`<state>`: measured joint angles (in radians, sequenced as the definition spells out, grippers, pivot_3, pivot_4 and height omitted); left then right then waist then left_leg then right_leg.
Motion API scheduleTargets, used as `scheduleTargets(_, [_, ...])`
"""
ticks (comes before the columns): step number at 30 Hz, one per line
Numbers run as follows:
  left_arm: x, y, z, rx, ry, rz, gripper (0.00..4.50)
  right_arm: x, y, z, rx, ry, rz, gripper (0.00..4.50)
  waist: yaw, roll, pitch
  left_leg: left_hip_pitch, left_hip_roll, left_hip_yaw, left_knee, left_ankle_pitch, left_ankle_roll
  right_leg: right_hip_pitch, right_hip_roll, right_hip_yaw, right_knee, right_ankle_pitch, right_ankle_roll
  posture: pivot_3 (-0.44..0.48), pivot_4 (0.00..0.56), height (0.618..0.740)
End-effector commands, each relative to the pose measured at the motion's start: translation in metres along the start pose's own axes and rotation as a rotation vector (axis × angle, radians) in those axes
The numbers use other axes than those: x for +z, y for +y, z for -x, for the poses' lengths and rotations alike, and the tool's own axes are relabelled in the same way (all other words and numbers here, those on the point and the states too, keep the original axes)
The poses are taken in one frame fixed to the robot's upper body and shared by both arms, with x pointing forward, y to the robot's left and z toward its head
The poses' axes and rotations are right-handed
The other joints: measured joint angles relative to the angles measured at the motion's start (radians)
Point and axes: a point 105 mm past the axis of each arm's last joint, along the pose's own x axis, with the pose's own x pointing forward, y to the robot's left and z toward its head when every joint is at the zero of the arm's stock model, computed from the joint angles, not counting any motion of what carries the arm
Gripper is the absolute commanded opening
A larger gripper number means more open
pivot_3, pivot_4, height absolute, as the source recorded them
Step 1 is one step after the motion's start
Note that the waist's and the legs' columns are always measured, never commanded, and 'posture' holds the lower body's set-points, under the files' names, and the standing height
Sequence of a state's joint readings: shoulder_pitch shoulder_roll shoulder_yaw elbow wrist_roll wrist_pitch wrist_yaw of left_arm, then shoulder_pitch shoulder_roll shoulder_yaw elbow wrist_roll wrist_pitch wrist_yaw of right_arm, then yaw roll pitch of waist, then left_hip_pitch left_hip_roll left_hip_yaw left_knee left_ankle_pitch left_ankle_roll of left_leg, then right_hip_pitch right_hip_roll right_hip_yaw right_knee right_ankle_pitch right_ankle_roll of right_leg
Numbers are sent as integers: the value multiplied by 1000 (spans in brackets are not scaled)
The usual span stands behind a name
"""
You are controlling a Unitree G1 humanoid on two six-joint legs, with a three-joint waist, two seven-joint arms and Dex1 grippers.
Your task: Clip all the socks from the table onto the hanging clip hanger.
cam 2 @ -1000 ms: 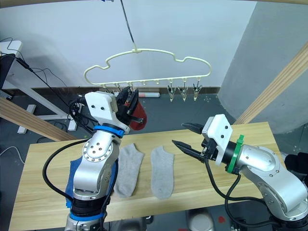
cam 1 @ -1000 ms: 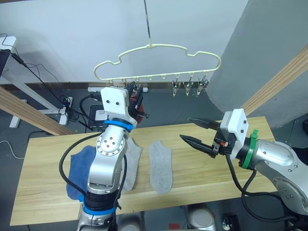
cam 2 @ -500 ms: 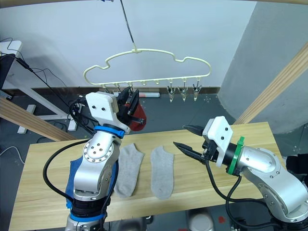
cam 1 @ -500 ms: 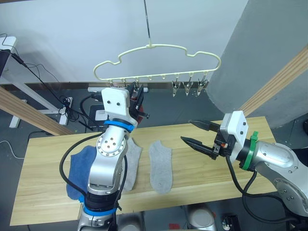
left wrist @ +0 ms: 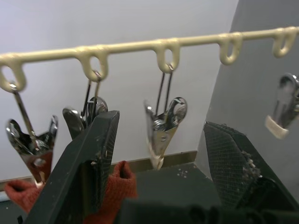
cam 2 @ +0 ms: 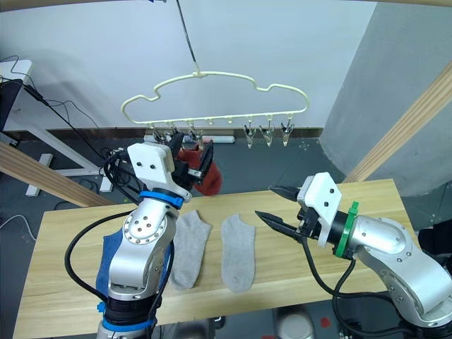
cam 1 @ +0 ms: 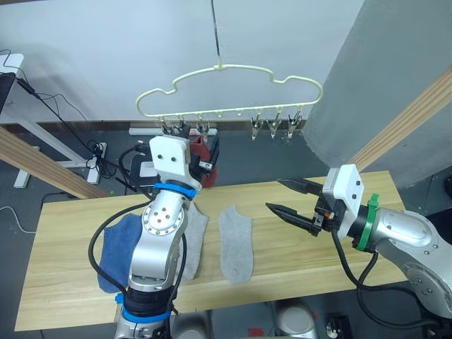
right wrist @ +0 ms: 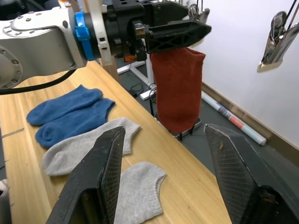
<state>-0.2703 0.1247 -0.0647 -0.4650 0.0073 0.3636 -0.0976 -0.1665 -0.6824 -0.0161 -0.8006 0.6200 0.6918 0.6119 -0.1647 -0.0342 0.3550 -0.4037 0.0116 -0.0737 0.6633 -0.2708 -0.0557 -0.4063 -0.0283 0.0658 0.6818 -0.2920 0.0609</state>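
Both eye views look forward and down over the table [cam 1: 296, 254], sharing the clip hanger [cam 1: 233, 74]. The left wrist view sits close under its clips; the right wrist view faces left across the table.

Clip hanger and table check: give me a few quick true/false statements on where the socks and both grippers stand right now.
1. A rust red sock hangs from the clip hanger. True.
2. The right gripper is shut on a grey sock. False: it is open and holds nothing, hovering above the table.
3. Two grey socks and two blue socks lie on the table. True.
4. The left gripper is down at the tabletop. False: it is raised by the hanger's clips, fingers open.
5. Every clip carries a sock. False: the three clips at the right end hang empty.
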Motion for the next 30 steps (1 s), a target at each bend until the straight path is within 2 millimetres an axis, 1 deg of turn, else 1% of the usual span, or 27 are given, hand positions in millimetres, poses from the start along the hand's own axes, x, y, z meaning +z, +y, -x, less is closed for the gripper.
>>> scheduleTargets(1, [15,1,2,34,-68,-7,3101,10,2,4,30,-29,27,2835,0,0,0,0,0,0,0,0,0,0,0,0,0,0,0,-306,334,740])
scheduleTargets(10, [20,-4,3,72,-124,8,3101,12,-2,9,56,-5,38,2835,0,0,0,0,0,0,0,0,0,0,0,0,0,0,0,-314,329,740])
scheduleTargets(15, [21,-8,1,81,-140,15,3101,16,0,9,73,-1,38,2835,0,0,0,0,0,1,1,0,0,0,0,0,0,0,0,-321,325,740])
scheduleTargets(21, [22,-10,0,127,-140,30,3101,22,-4,10,86,0,37,2835,0,0,0,-1,-1,1,1,0,0,0,0,0,0,0,1,-323,323,740])
scheduleTargets(24, [21,-12,-1,124,-133,29,3101,23,-6,10,89,-2,25,2835,-1,-1,0,-1,-1,1,1,0,0,0,0,0,0,0,1,-324,321,740])
scheduleTargets(30, [19,-12,-4,130,-119,22,3101,23,-2,10,107,-1,-6,2835,-1,-1,0,-2,0,1,2,0,0,0,0,-1,0,0,0,-326,316,740])
